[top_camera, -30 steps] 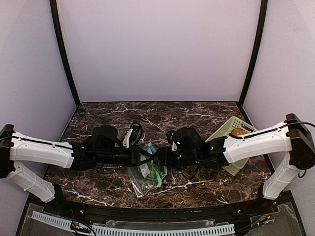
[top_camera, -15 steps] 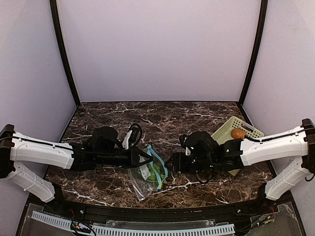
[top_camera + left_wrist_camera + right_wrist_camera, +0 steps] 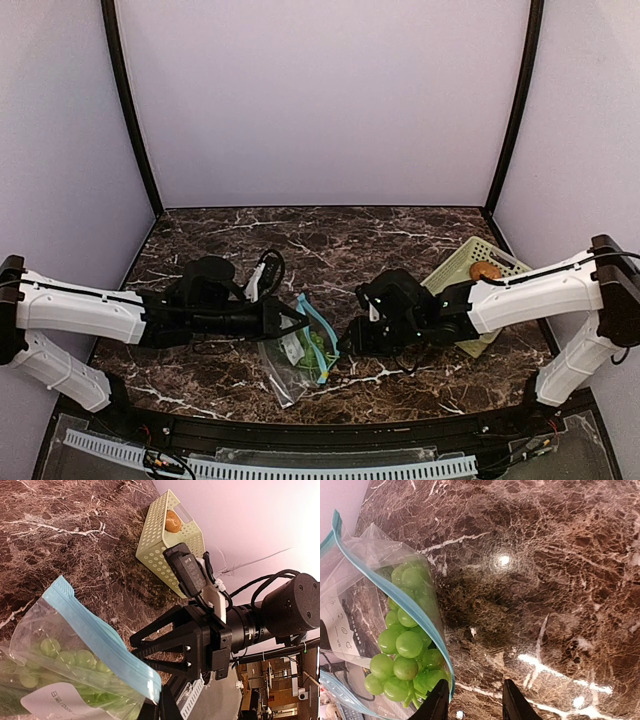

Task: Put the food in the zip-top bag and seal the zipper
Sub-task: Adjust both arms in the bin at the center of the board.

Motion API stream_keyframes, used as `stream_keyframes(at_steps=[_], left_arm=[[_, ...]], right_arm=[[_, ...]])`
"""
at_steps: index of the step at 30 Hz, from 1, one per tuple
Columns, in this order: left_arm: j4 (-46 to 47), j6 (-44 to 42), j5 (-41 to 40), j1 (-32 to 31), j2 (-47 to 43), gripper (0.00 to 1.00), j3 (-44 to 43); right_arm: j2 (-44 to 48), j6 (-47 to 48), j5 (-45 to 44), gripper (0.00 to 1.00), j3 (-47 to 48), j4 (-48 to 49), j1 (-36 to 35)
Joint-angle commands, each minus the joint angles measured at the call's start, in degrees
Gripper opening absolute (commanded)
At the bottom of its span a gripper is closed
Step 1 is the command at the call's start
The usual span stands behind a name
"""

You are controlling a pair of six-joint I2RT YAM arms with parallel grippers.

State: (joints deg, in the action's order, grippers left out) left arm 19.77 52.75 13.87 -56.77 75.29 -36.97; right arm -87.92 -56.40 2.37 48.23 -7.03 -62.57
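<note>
Left gripper (image 3: 291, 325) clamped on the bag (image 3: 293, 368) — grapes (image 3: 405, 652) inside. Right gripper (image 3: 475, 702) just beside it, fingers apart. Potato (image 3: 486, 270) lies in the basket (image 3: 450, 266).

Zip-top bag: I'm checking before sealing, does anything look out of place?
Yes. The green grapes are inside the open zip-top bag, but the brown oval lies in the basket on the right, not bagged. Nothing looks spilled.

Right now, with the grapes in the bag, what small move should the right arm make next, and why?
Probably move the right pincer toward the bag's zipper edge. That pincer is open and empty, the green grapes lie inside the zip-top bag that the left pincer holds by its zipper edge, and the brown oval food sits in the basket.
</note>
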Motion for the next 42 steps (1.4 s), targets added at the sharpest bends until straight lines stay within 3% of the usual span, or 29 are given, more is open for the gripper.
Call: stream_keyframes(at_steps=[1, 9, 14, 26, 37, 42], left_arm=[[0.03, -0.19, -0.47, 0.2, -1.69, 0.01, 0.94], [-0.74, -0.41, -0.75, 0.15, -2.15, 0.01, 0.93], [-0.6, -0.25, -0.9, 0.22, -2.31, 0.01, 1.33], [-7.48, -1.79, -6.37, 1.22, -9.32, 0.01, 2.94], [-13.93, -7.22, -4.25, 1.29, -2.79, 0.01, -8.04], [-12.51, -7.15, -3.99, 1.31, -0.55, 0.01, -9.06]], right_arm=[[-2.61, 1.73, 2.94, 0.34, 1.97, 2.39, 0.43], [-6.11, 3.17, 5.12, 0.24, 5.04, 3.6, 0.58], [-6.53, 4.31, 7.25, 0.0, 7.24, 2.38, 0.66], [4.33, 11.33, 3.29, 0.0, 17.82, -14.29, 0.03], [-0.11, 15.47, -0.99, 0.0, 28.11, -24.21, -2.2], [-0.38, 14.7, -4.05, 0.0, 26.36, -24.47, -2.12]])
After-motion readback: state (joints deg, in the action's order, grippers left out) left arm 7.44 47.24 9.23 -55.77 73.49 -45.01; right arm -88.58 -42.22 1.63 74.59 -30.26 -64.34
